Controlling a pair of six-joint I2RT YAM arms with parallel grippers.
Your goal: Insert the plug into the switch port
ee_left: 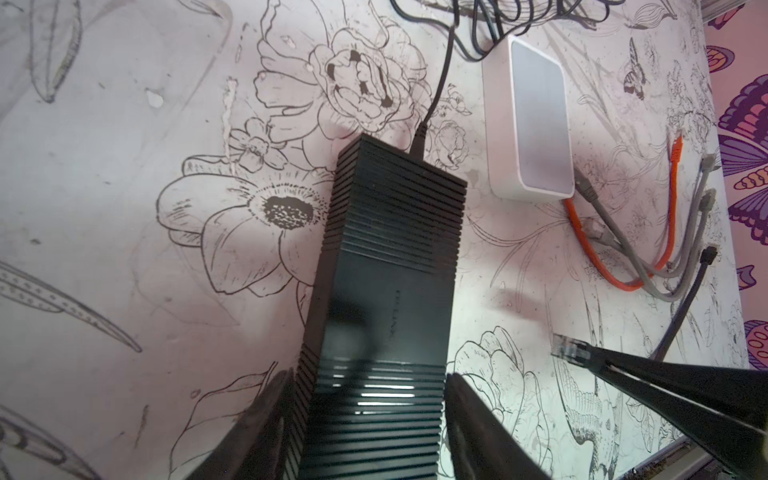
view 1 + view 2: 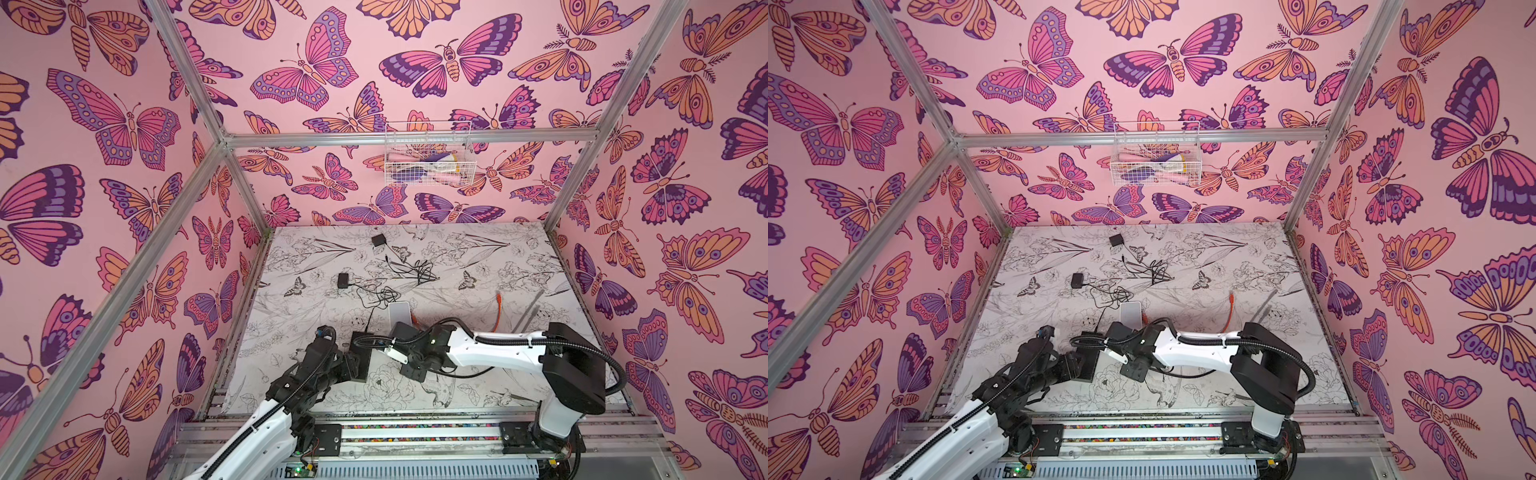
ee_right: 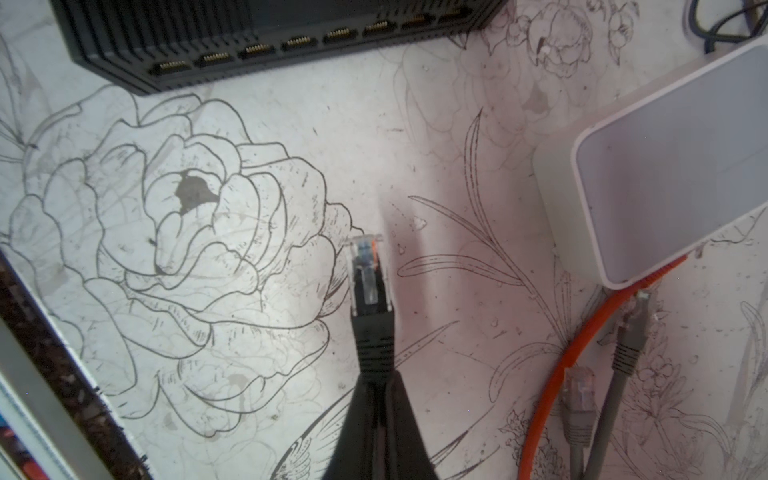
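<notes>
The step in hand is the approach: the plug is picked up and aimed, but not yet in a port.

The right pincer point(image 3: 376, 386) is clenched on the black boot just behind the plug point(image 3: 368, 274). It holds the plug off the surface point(image 2: 478, 257), with its clear tip forward and its latch turned up toward the wrist camera. The cable trails back behind the pincer, out of sight.

The switch point(image 1: 386, 270) lies flat near the middle of the near half of the surface, just left of the right pincer. The left pincer point(image 1: 370, 376) straddles its near end, one finger against each long side, and seems to grip it to steady it. A black power lead runs from its far end.

The row of ports point(image 3: 299, 41) faces right, toward the plug. All the ports in sight look empty. A stretch of bare surface separates the plug's tip from them.

A white box point(image 1: 536, 120) sits farther off and to the right, with an orange cable point(image 1: 673, 199) and grey cables beside it. These lie clear of the plug's path.

The next move calls for the following:
- Bring the plug down to the height of the ports.
- Square it to one opening.
- Push it straight in toward the left until the latch catches, while the left pincer braces the switch against sliding.

Whether the latch side suits the ports cannot be told from here.
</notes>
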